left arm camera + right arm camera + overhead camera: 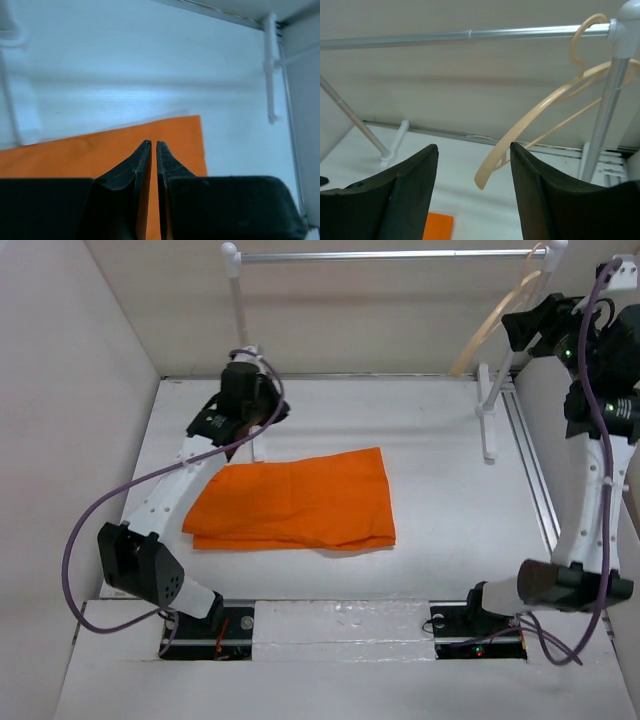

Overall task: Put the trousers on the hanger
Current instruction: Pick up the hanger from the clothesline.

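Starting at the upper left of the top view, your left gripper (154,144) was pinched shut and empty over the far edge of the trousers (295,502), which lay folded flat mid-frame on the table (450,490). At upper right, your right gripper (474,147) stood wide open near the hanger (532,115), which hung on the rack bar (390,255). You seemed to be fetching the hanger; the next move called for closing on its lower arm and unhooking it.

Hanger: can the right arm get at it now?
Probably yes. The right gripper is open, raised near the hanger, whose lower end shows between its jaws; only the rack post stands close beside it.
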`<action>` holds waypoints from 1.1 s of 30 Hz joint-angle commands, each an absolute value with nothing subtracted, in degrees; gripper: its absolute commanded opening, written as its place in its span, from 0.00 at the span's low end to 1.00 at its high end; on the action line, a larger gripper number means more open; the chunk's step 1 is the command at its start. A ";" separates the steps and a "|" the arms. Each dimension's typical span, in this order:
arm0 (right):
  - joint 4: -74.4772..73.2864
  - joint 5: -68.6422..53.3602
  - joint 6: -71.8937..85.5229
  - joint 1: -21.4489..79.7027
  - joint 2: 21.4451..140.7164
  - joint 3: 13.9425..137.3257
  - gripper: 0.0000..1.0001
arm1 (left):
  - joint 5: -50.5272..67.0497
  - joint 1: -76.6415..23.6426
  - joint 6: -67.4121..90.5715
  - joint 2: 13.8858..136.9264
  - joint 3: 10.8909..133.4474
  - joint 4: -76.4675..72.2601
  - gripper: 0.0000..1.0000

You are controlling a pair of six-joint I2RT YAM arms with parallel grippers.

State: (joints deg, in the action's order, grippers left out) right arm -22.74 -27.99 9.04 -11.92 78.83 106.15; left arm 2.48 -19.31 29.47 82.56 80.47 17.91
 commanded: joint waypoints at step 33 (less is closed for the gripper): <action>6.57 -45.70 29.09 -12.57 96.79 99.33 0.50 | 4.66 -31.20 31.02 75.50 65.22 13.97 0.32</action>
State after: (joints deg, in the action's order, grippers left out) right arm 0.47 -44.01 29.56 -13.08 101.91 100.82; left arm 4.27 -31.11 30.52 78.74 65.47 15.25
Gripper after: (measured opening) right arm 0.501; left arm 0.324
